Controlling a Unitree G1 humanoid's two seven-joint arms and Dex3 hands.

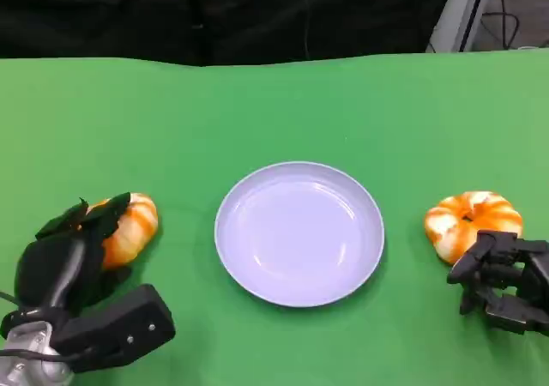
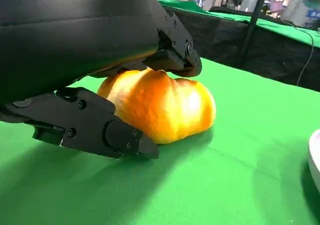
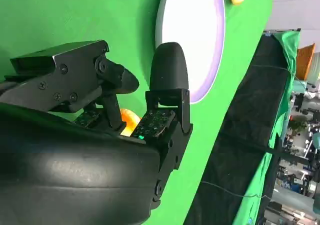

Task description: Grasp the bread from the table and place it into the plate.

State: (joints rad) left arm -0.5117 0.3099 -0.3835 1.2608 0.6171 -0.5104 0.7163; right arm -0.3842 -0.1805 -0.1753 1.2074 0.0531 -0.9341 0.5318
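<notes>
Two orange-and-white breads lie on the green table, one on each side of a pale lilac plate [image 1: 299,232]. My left hand [image 1: 73,262] cups the left bread [image 1: 130,226], which still sits on the cloth. In the left wrist view its fingers [image 2: 172,47] press on top of that bread [image 2: 165,105] and the thumb [image 2: 100,130] lies against its near side. My right hand [image 1: 504,279] sits just in front of the right bread [image 1: 472,217], fingers apart and holding nothing. A sliver of that bread [image 3: 129,121] shows between the right hand's fingers [image 3: 167,80].
The plate [image 3: 192,30] holds nothing and lies midway between both hands; its rim [image 2: 315,155] shows at the edge of the left wrist view. Beyond the table's far edge hangs black cloth, with a white stand [image 1: 459,13] at the far right.
</notes>
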